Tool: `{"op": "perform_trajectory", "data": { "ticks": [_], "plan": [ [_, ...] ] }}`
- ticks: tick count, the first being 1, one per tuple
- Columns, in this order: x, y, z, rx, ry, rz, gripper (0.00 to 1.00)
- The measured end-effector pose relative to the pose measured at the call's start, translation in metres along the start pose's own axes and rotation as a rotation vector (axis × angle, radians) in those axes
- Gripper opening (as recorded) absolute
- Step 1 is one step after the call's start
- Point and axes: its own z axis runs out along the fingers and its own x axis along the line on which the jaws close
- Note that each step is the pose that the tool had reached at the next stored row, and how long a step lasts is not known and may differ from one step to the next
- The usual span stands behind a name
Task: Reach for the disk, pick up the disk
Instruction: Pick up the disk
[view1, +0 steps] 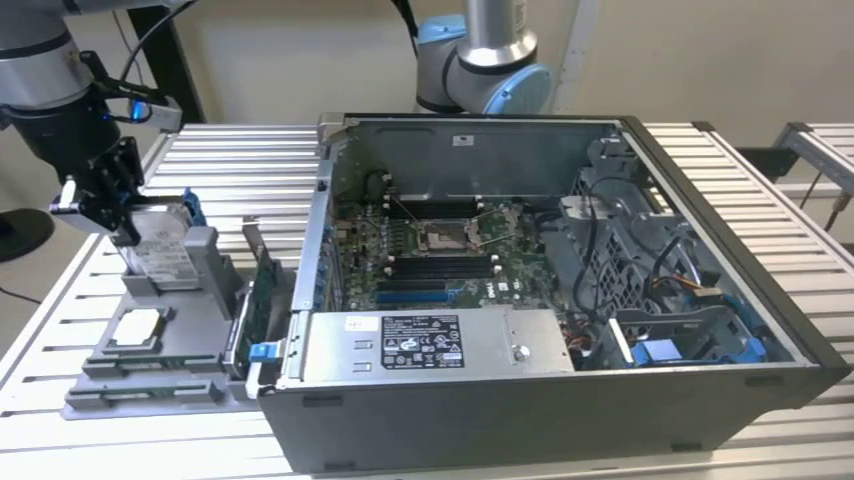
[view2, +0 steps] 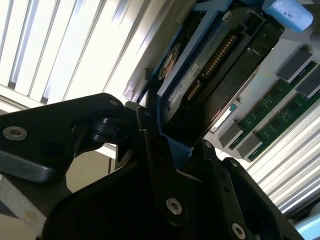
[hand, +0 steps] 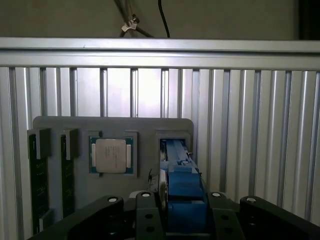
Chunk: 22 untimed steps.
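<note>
I judge the grasp step in hand; at the exterior view's upper left my black gripper (view1: 120, 228) clamps the silver-grey metal disk (view1: 163, 240), blue-framed, upright in the grey plastic holder (view1: 200, 300); lifting calls for a straight pull along its slot.

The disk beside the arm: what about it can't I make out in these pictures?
- Exterior view: the label on the disk is too small to read, and the gripper covers one edge.
- First wrist view: the disk is seen edge-on, so its flat faces are hidden.
- Second wrist view: one end runs off the picture's edge, and the gripper covers the other.
</note>
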Motion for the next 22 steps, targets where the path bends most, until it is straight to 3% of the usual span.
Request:
{"op": "perform_trajectory", "data": {
  "ticks": [10,22],
  "plan": [
    [-0.0001,0.0,-0.0005,-0.0002,0.0,0.0,0.0],
    [-0.0002,-0.0001,-0.0103,-0.0013,0.0023,0.001,0.0]
  ]
}}
